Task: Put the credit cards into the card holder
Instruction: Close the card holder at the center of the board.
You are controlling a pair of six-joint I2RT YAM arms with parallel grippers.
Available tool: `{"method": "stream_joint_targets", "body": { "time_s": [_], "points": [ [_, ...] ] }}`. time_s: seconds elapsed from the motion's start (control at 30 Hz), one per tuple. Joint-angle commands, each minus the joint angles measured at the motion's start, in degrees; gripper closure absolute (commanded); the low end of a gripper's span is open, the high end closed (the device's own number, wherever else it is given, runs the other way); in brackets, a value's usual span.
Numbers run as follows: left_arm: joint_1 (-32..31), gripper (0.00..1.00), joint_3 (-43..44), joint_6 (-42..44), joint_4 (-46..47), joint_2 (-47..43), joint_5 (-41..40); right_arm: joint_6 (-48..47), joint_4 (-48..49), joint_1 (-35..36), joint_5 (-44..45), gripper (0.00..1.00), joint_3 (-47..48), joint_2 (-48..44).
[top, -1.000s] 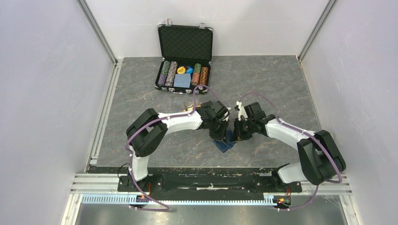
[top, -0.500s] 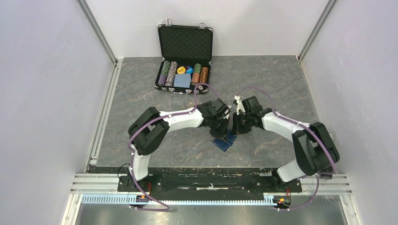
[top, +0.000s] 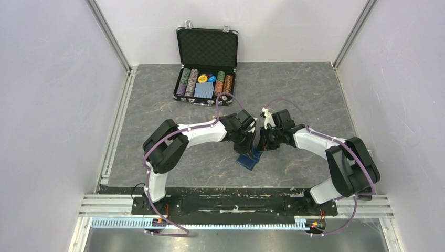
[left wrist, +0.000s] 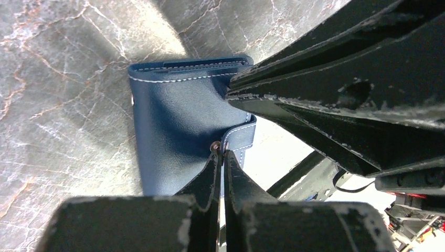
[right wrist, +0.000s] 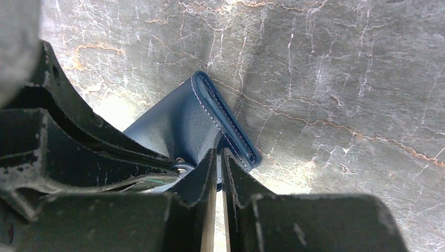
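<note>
Card holder point(top: 249, 160) pinched from both sides at mid-table.
The table point(top: 157, 105) is a grey, marble-veined slab with an open, foam-lined black case point(top: 207, 47) at its far edge. Both arms bend inward, elbows out, and their wrists meet nose to nose, angled down. Beneath them the holder is smooth navy leather with pale stitching, folded flat and tilted. The left gripper point(left wrist: 223, 157) has its scuffed black jaws clamped tight on the snap tab point(left wrist: 240, 137). The right gripper point(right wrist: 216, 157) has its jaws nearly together, nipping the holder's edge beside the round metal stud point(right wrist: 181, 168).
</note>
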Motion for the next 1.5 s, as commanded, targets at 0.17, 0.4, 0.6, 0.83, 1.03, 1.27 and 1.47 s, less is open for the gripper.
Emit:
{"method": "stream_joint_targets", "body": {
  "time_s": [0.17, 0.4, 0.6, 0.83, 1.03, 1.27, 1.47],
  "points": [
    [2.2, 0.98, 0.2, 3.3, -2.8, -0.5, -4.7, -2.2, -3.1, 0.6, 1.2, 0.9, -1.7, 0.2],
    [2.5, 0.98, -0.7, 3.3, -3.2, 0.8, -5.4, -2.4, -2.3, 0.6, -2.2, 0.9, -1.6, -2.8],
    [2.5, 0.97, -1.4, 2.9, -2.1, 1.2, -4.3, -1.2, -1.0, 1.0, -6.5, 0.97, -1.1, -4.6],
    [2.5, 0.84, -1.2, 2.2, -0.7, 0.6, -2.8, 0.0, 1.1, 2.5, -7.3, 1.0, -2.3, -2.0],
    [2.8, 0.62, -1.1, 2.5, -0.1, -2.7, -1.6, 0.6, 0.4, 3.2, -4.4, 1.0, -2.6, 2.6],
    [8.2, 0.47, -5.7, 2.8, 0.2, -9.7, -4.8, 0.0, -1.0, 3.3, -2.6, 1.0, -1.6, 2.7],
    [10.8, 0.46, -6.5, 4.5, 0.4, -5.2, -2.9, 0.1, -1.4, 3.3, -2.7, 1.0, -0.1, 1.4]
  ]
}}
